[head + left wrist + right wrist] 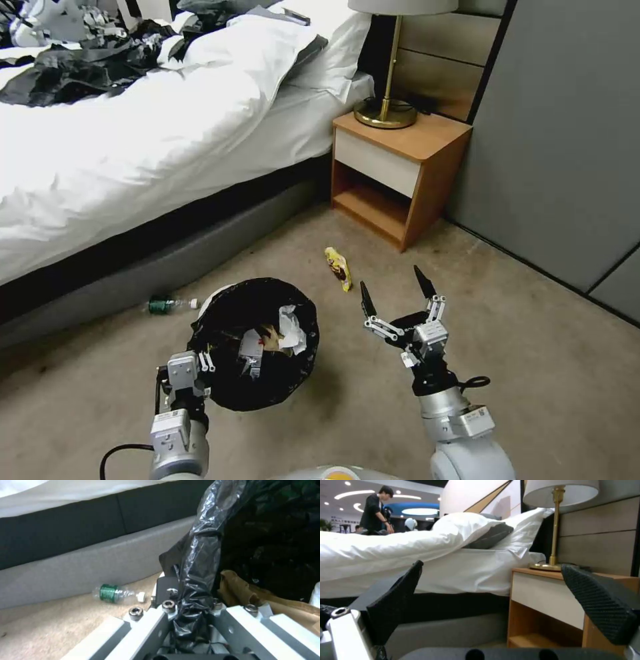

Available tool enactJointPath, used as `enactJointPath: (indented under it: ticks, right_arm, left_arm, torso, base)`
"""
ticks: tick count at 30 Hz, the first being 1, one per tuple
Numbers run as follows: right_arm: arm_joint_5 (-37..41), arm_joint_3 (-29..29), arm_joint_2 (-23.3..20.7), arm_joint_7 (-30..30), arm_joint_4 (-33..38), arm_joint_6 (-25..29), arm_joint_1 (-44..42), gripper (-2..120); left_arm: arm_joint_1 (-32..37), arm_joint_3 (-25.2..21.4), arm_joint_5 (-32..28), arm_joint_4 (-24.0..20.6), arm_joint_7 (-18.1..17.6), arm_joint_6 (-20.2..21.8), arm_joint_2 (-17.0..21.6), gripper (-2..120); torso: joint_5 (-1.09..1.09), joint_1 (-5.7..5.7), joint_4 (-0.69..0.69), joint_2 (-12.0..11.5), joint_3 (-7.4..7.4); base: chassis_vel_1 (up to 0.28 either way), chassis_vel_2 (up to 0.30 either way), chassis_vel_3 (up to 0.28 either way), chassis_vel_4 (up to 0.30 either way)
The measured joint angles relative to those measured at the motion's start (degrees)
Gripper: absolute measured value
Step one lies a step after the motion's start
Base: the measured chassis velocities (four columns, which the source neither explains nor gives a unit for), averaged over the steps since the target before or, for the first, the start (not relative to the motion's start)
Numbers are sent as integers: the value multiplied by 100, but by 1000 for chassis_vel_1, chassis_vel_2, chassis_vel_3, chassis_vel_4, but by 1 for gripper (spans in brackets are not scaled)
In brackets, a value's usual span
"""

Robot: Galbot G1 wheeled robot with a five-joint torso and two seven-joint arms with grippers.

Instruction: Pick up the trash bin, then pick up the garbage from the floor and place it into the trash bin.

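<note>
The trash bin [263, 285], white with a black liner, hangs tilted from my left gripper [202, 363], which is shut on its near rim. Inside lie white paper [291, 327], a brown scrap and a red-and-white carton [250, 347]. In the left wrist view the left gripper [190, 610] pinches the liner [203, 555], with brown cardboard [240, 590] beside it. Two pieces of garbage lie on the floor: a yellow wrapper [339, 268] and a green-labelled bottle [170, 305] [115, 594] by the bed base. My right gripper [393, 287] [493, 566] stands open and empty, just short of the wrapper.
A bed [133, 153] with white bedding runs along the left, its grey base [167, 267] at floor level. A wooden nightstand [400, 180] with a brass lamp [387, 110] stands beyond the wrapper. A grey wall [567, 147] closes the right side. Carpet lies open around the right arm.
</note>
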Motion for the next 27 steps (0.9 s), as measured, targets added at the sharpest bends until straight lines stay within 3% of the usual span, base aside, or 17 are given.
enactJointPath:
  ticks: [27]
  right_arm:
    - [0,-33,-2,-59,-79,56,121,100]
  left_arm:
    - [-87,4,9,38,-10,38,8,0]
  torso:
    - [0,0,0,0,0]
  base:
    - [-121,120,115,-118]
